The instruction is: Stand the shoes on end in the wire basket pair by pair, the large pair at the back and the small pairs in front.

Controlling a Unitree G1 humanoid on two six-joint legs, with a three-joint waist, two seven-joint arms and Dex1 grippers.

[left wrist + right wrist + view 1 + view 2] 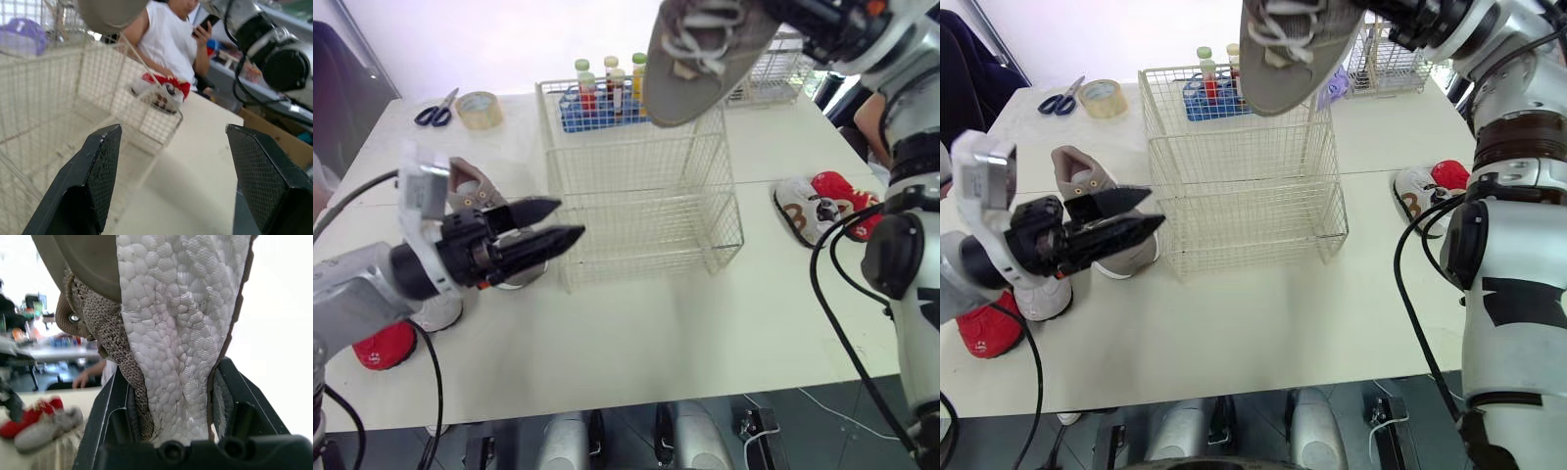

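Note:
A white wire basket stands mid-table with nothing in it. Above its back right corner hangs a large tan shoe, laced top toward me, with my right gripper shut on it. My left gripper is open just left of the basket, holding nothing. Behind it the second large tan shoe lies on the table. A small red shoe and a white shoe lie at the front left. A small white shoe and a red one lie to the basket's right.
Scissors and a tape roll lie at the back left. A blue rack of tubes stands behind the basket, and a small wire rack at the back right. A person sits beyond the table's right side.

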